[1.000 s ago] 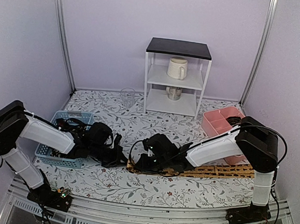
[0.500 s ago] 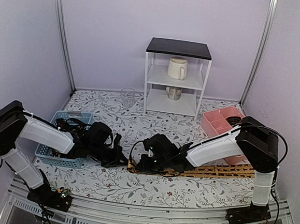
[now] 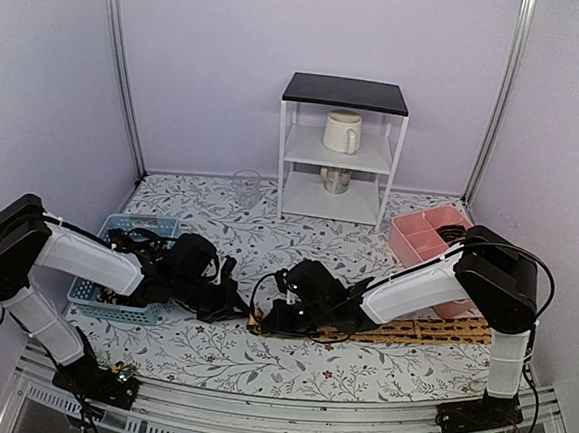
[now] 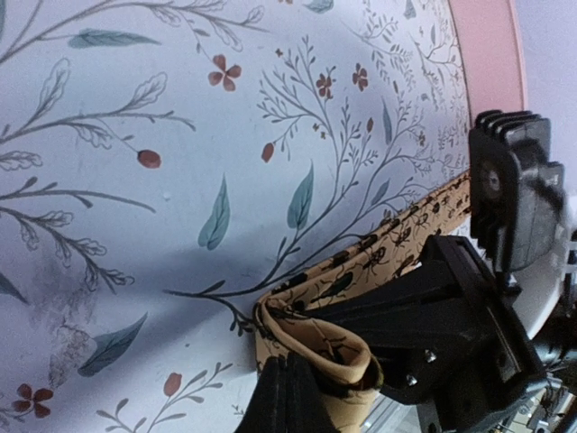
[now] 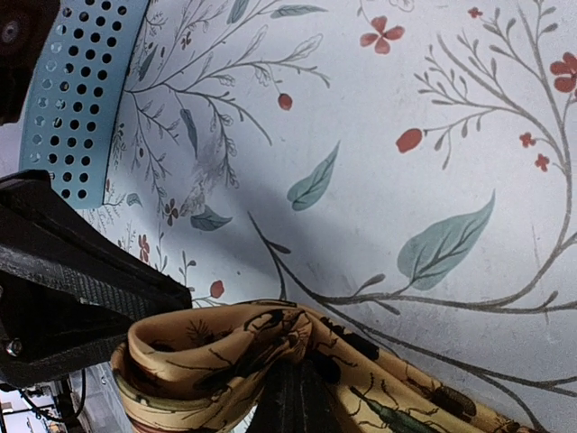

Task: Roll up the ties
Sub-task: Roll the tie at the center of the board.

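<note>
A tan-orange tie (image 3: 411, 329) with a dark pattern lies along the table's front, from the centre to the right. Its left end is curled over into a loose fold (image 4: 317, 347), which also shows in the right wrist view (image 5: 207, 356). My left gripper (image 3: 234, 306) is shut on this folded end from the left, its fingers (image 4: 288, 397) pressed together on the fabric. My right gripper (image 3: 274, 316) is shut on the same fold from the right, with its fingers (image 5: 293, 397) under the cloth. The two grippers almost touch. Black ties are not clearly visible.
A blue mesh basket (image 3: 118, 225) with dark contents stands at the left, behind my left arm; its wall shows in the right wrist view (image 5: 86, 90). A pink divided tray (image 3: 420, 235) is at the right. A white shelf (image 3: 339, 155) with a mug and a clear glass (image 3: 246, 186) stand at the back.
Both grippers have barely moved, and the tie's left end has stayed with them. Little else differs.
</note>
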Robot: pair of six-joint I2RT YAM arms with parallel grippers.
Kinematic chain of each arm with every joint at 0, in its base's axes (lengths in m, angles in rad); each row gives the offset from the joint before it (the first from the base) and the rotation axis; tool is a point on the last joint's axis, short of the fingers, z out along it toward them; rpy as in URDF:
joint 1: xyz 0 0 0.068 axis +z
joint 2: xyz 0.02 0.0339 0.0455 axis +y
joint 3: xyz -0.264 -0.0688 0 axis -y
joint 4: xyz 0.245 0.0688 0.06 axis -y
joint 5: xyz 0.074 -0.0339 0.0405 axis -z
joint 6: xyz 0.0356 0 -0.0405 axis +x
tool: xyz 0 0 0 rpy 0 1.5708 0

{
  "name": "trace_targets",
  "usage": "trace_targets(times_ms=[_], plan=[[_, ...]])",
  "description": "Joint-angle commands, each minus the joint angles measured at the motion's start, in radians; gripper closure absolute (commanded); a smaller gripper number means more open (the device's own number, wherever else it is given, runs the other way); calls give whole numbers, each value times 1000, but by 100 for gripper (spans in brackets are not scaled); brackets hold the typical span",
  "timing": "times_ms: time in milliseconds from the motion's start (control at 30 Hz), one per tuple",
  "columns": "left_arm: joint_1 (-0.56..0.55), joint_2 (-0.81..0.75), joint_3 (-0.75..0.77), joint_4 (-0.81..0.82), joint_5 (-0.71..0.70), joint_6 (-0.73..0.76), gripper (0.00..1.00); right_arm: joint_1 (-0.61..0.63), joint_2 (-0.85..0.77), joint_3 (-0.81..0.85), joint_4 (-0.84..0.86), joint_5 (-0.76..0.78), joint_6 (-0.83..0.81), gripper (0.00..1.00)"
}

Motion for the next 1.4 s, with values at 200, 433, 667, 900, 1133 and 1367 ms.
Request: trace_targets(times_ms=[200,433,667,900,1133,1367], plan=[[-30,21,41,3,0,-1,100,-17,-86,-47,41,4,-13,100],[-42,34,52,3,-6,-11,100,-23,-111,-73,36,21,-12,100],[-53,48,73,-5,-12,-18,100,-28,-137,-103,33,39,-12,99],[-71,67,103,-17,-17,-18,100,-42,-228,-165,-34,133,7,93],[-94,115,147,-17,-16,-18,100,-54,-319,-228,-70,162,31,80],[-102,129,163,-21,-25,-18,100,-54,-252,-216,-50,126,47,85]])
